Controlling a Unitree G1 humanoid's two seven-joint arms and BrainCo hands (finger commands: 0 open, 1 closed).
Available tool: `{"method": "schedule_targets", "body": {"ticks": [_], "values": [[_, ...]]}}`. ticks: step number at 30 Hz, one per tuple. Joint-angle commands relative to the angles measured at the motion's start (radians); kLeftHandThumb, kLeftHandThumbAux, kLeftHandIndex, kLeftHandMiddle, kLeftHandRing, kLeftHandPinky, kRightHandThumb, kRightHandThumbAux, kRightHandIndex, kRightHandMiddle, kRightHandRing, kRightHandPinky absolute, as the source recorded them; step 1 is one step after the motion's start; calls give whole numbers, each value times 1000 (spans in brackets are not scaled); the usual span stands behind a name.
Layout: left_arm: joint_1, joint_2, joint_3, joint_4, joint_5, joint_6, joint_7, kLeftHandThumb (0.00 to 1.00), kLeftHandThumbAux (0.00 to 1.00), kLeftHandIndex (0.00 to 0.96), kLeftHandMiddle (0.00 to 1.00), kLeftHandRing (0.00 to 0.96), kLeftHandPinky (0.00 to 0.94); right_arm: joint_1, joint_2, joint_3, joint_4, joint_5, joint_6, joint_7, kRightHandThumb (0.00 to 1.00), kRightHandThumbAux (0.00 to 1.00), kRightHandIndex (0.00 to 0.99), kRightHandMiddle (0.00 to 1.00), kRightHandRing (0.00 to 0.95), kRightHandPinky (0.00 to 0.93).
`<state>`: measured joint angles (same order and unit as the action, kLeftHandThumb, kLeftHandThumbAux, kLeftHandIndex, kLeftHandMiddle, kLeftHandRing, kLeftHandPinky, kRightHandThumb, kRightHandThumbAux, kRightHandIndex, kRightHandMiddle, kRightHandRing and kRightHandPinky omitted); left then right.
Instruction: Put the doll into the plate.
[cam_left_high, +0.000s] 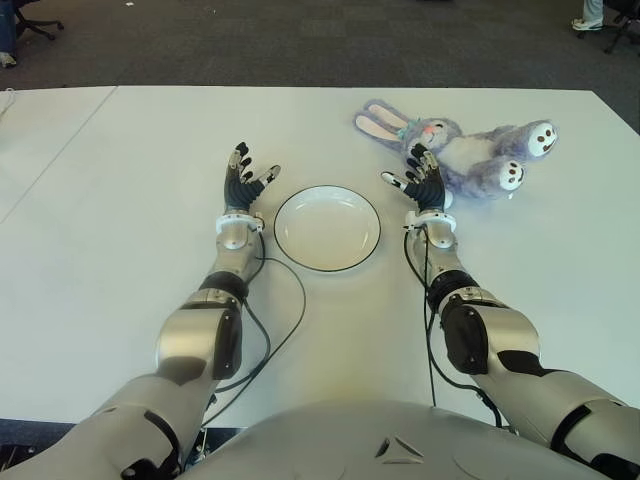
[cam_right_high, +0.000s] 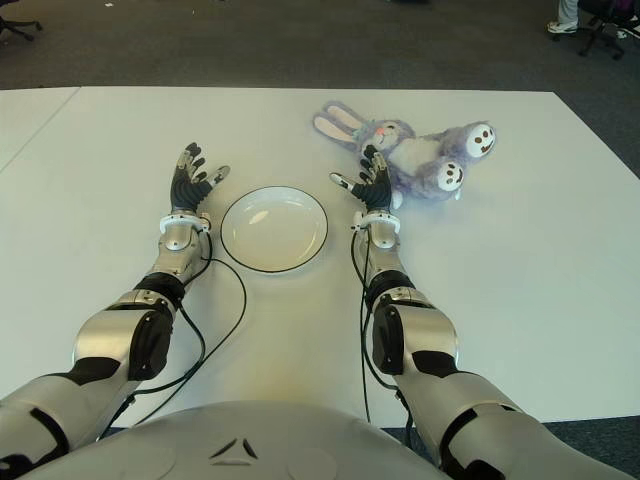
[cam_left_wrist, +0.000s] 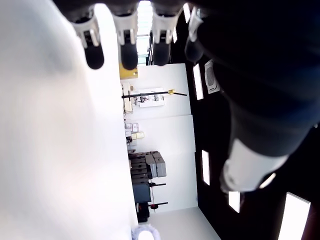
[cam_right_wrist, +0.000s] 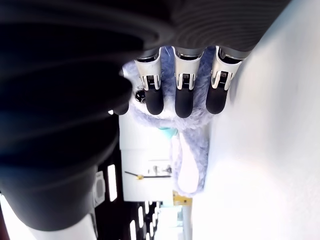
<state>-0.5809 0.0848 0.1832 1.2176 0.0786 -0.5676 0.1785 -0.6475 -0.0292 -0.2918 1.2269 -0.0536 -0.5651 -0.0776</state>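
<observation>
This looks like an office or lab workroom. A broad white desk stands on dark grey carpet, with the wheeled base of an office chair beyond its far left corner. The left wrist view shows white walls, long ceiling light panels and stacked dark equipment cases across the room.

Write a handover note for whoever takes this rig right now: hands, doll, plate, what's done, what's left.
Left robot hand: open, empty, just left of the plate.
Right robot hand: open, empty, fingers spread right in front of the bunny doll, no grasp.
Purple bunny doll: lying on the white table, beyond and to the right of the plate.
White plate: between the two hands, nothing in it.
Done: nothing placed.
Left: grasp the doll, likely with the right hand, carry it left, set it in the plate.
</observation>
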Motion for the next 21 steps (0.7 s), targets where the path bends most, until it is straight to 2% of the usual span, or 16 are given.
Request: {"method": "schedule_targets", "body": {"ticks": [1,11,21], "values": [[209,-53,5,144,2,162,5,75,723,53,85,93,104,215,50,-33,137,37,160,22,0,888,94,101,95,119],[208,-52,2,144,5,165,3,68,739,46,77,81,107,212,48,-28,137,34,158,21,0,883,79,85,82,107],[207,-52,5,144,2,169,3,68,738,53,85,89,101,212,41,28,137,-26,153,-58,0,866,77,82,80,110]]}}
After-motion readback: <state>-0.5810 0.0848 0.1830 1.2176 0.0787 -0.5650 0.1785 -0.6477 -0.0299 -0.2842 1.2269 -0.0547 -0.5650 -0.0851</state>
